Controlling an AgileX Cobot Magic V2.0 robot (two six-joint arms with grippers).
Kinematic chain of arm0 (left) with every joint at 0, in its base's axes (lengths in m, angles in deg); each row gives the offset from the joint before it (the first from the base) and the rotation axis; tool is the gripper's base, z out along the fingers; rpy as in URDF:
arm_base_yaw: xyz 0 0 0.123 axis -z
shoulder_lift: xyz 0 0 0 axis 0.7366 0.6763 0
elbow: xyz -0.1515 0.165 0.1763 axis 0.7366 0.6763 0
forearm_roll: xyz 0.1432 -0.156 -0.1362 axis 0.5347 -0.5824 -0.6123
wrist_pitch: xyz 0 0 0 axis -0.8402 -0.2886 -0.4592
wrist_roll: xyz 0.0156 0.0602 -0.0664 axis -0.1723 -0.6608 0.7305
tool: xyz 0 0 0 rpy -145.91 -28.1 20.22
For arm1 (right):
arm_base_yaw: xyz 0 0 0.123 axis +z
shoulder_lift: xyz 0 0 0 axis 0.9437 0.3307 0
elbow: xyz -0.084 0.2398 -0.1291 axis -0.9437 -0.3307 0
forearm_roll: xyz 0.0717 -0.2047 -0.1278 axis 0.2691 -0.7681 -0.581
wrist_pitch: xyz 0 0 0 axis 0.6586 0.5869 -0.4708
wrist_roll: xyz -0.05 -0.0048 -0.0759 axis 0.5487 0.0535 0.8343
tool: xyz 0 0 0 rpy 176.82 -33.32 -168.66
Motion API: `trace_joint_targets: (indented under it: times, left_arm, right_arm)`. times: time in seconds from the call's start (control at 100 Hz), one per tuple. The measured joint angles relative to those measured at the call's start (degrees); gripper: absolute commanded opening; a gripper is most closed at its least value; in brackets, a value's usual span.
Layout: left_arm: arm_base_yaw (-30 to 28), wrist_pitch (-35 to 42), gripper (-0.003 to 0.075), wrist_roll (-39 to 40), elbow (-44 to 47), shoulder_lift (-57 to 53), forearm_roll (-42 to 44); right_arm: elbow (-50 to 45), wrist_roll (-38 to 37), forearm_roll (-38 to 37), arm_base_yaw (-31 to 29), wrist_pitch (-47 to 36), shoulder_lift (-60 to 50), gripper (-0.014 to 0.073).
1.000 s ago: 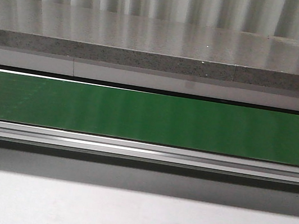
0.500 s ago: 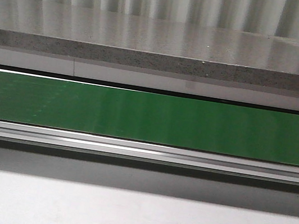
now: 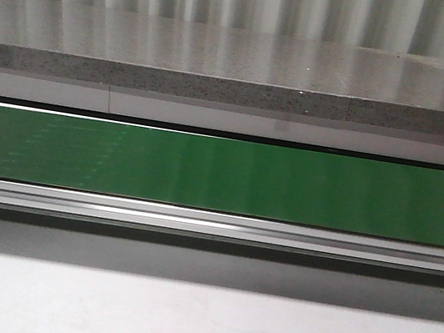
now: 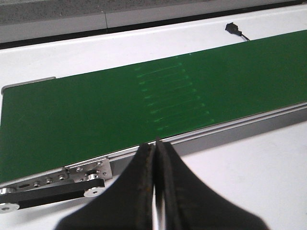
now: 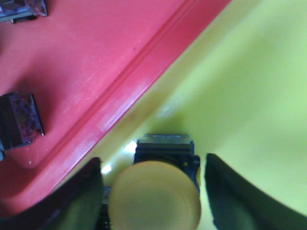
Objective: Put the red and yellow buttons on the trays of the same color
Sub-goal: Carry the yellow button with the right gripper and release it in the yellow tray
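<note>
Two black, smooth, tapering fingers [image 4: 144, 191] are seen on the left gripper [image 4: 155, 191]. The right gripper [image 5: 153, 196] is fitted with dark, blurred, rounded fingers [image 5: 230, 196].

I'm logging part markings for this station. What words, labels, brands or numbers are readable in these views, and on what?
None readable: no text on the green conveyor belt, red tray, yellow tray or yellow button.
Dark button bases on the red tray: any markings too blurred to read.
</note>
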Motion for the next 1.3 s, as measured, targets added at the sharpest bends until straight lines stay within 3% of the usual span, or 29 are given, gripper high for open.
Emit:
trace_joint_targets:
  times: [0.28,0.36,0.45,0.67,0.98,1.3]
  left_arm:
    - [0.00,0.00,-0.0020,0.00,0.00,0.00,0.00]
    - [0.00,0.00,-0.0020,0.00,0.00,0.00,0.00]
    - [0.00,0.00,-0.0020,0.00,0.00,0.00,0.00]
    - [0.00,0.00,-0.0020,0.00,0.00,0.00,0.00]
    - [0.00,0.00,-0.0020,0.00,0.00,0.00,0.00]
    - [0.00,0.00,-0.0020,0.00,0.00,0.00,0.00]
  right_arm:
    - [0.00,0.00,-0.10,0.00,1.19,-7.23,0.0540]
    - [0.00,0.56,-0.34,0.50,2.23,-10.73,0.0505]
    - [0.00,1.92,-0.64,2.70,3.74,-14.85,0.0377]
    - [0.00,4.36,-0.64,12.91,6.55,-22.93,-0.0074]
    - [-1.15,8.40,-0.54,27.35,10.39,-32.45,-0.0066]
    - [-12.57,16.22,-0.54,33.29,8.47,-46.10,-0.0066]
